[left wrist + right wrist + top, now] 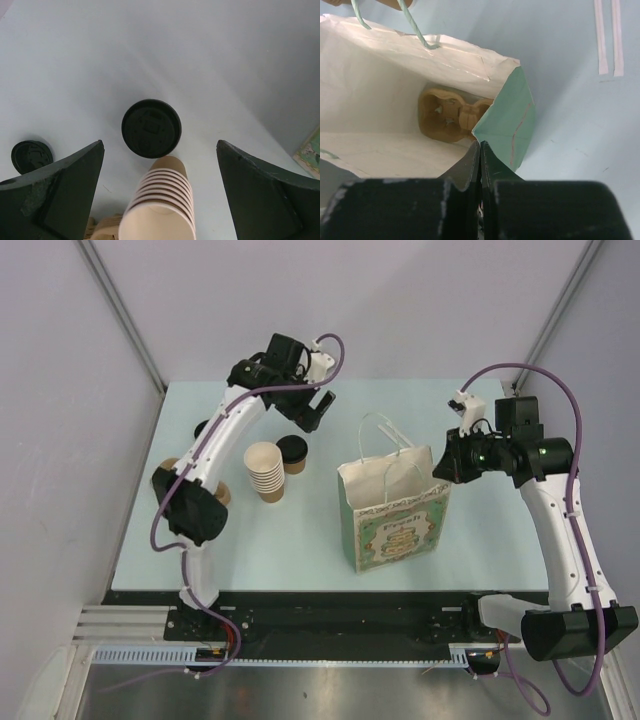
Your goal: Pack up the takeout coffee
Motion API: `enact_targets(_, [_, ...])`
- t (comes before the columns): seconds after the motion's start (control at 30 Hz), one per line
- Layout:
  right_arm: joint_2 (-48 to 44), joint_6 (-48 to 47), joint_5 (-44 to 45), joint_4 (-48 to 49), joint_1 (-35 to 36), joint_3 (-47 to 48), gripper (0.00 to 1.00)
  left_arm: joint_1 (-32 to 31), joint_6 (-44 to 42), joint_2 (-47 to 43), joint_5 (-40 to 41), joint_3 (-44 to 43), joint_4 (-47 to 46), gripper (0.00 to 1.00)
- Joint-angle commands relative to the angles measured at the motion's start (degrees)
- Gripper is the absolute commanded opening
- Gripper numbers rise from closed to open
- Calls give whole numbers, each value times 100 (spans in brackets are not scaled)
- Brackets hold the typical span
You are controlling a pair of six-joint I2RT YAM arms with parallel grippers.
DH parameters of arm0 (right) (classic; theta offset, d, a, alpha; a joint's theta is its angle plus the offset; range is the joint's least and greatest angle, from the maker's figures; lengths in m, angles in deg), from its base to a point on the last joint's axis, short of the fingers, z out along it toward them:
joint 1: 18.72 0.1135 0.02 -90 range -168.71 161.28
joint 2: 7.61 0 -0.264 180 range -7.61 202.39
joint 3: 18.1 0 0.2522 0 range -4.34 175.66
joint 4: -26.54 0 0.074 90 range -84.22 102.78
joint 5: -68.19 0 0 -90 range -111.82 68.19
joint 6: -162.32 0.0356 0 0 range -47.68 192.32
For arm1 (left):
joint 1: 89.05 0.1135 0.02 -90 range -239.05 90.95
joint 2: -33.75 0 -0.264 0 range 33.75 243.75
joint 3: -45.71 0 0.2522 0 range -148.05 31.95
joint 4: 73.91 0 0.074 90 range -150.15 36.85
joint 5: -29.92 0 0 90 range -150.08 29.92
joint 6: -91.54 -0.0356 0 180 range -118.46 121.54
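Lab cell: plain enclosure walls (400, 300), mounting rail (330, 625).

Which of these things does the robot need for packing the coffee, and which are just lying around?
For the job:
lidded takeout coffee
paper bag, its rim pinched by the right gripper
cup carrier inside the bag

Just lying about:
stack of empty cups
loose black lid
two thin white strips, maybe straws

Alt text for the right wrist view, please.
The right claw is shut on the rim of an open paper bag, and a brown pulp carrier lies on the bag's floor. Two white strips lie on the pale blue table beside it.
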Motion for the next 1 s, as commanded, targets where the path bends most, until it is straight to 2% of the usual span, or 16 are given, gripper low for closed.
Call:
enact_targets(0.0, [-217, 29, -145, 67, 94, 66, 0, 285, 141, 466, -36, -996, 771, 99])
enact_targets(0.4, [-613, -51, 14, 234, 261, -92, 0, 409, 467, 1126, -71, -928, 1026, 99])
enact_targets(0.97, [-569, -147, -22, 190, 252, -110, 0, 804, 704, 1346, -247, -603, 736, 99])
